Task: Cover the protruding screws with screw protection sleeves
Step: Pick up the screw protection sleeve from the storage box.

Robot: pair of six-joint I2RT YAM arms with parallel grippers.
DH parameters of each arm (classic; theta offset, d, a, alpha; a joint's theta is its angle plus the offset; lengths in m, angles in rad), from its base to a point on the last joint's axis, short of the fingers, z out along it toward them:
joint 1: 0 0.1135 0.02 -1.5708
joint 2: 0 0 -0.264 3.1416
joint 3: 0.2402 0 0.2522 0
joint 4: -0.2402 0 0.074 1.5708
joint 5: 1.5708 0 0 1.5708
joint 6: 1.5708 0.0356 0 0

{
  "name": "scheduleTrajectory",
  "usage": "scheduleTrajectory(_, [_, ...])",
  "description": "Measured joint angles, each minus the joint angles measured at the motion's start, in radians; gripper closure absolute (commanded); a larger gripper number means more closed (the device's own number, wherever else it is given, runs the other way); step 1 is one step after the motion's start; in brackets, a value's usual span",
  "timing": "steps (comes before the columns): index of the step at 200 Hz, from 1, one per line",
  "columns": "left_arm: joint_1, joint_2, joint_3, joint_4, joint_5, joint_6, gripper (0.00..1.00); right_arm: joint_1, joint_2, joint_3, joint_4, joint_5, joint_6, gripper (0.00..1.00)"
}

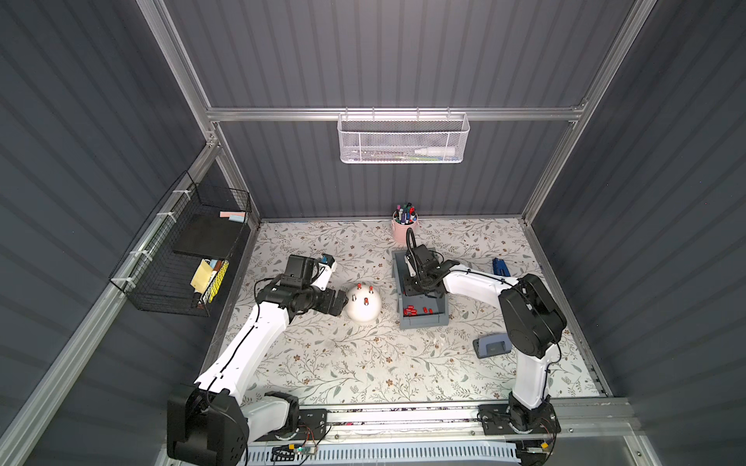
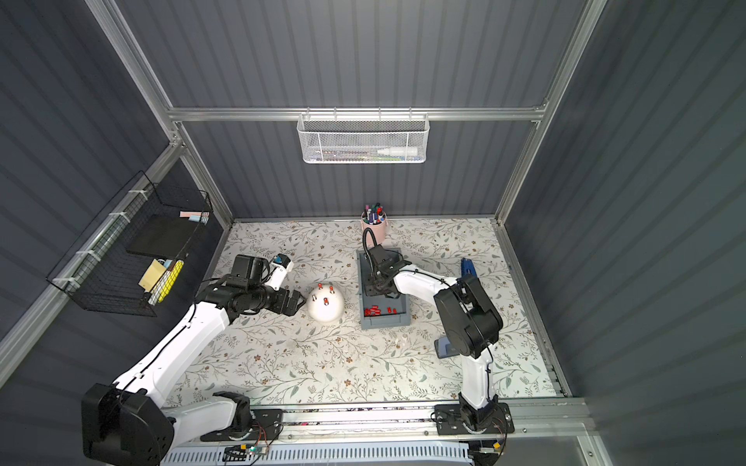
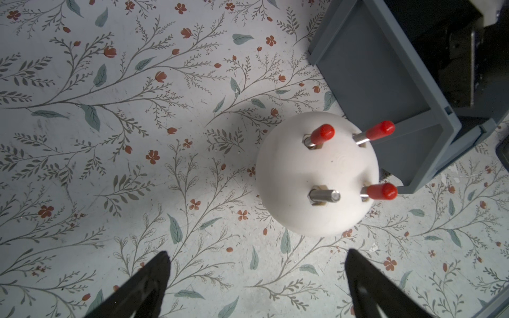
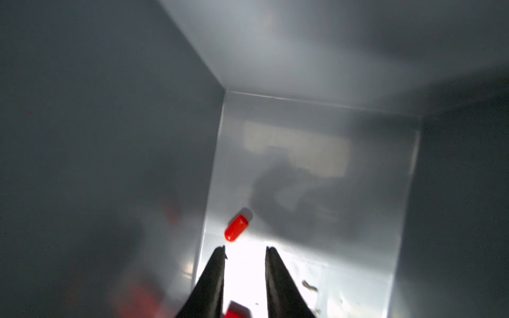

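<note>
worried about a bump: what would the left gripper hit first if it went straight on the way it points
Likely the white dome, which sits just ahead of the open left gripper, a little off its midline; depth is hard to judge.

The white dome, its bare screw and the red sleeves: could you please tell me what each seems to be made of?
White dome: probably matte plastic; a dull, even surface without glare. Bare screw: metal; silvery, with bright reflections and a hex nut at its base. Red sleeves: likely soft vinyl or rubber; glossy, with rounded closed ends.
</note>
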State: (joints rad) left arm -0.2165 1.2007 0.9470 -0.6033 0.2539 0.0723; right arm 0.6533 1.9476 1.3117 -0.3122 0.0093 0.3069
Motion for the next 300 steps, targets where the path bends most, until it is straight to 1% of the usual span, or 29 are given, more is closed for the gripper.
scheduleTrajectory(18, [0.0,-0.004,0.0,0.0,0.001,0.0,0.02,0.0,0.016,0.005,0.01,-0.01,0.005,0.69])
scheduleTrajectory(44, [0.0,-0.005,-0.003,0.001,0.008,0.0,0.02,0.0,0.027,0.005,0.01,-0.013,0.008,0.65])
scheduleTrajectory(63, [0.0,-0.005,-0.003,0.0,0.008,0.0,0.02,0.0,0.027,0.005,0.009,-0.013,0.007,0.64])
scheduleTrajectory(119, [0.0,-0.012,-0.008,0.0,0.008,0.0,0.02,0.0,0.027,0.005,-0.018,-0.013,-0.022,0.68])
scheduleTrajectory(157, [0.0,-0.016,-0.009,0.001,0.008,0.0,0.02,0.0,0.027,0.007,-0.02,-0.035,-0.03,0.66])
scheduleTrajectory(179, [0.0,-0.016,-0.01,0.0,0.008,0.0,0.02,0.0,0.027,0.001,0.012,-0.05,-0.021,0.66])
scheduleTrajectory(217, [0.0,-0.016,-0.01,0.001,0.008,0.0,0.02,0.0,0.032,-0.003,0.043,-0.054,0.005,0.7])
scheduleTrajectory(276, [0.0,-0.016,-0.012,0.0,0.007,0.0,0.02,-0.001,0.058,-0.023,0.063,-0.05,0.014,0.71])
scheduleTrajectory(300, [0.0,-0.016,-0.013,0.001,0.008,0.0,0.02,-0.001,0.057,-0.026,0.065,-0.04,0.005,0.75])
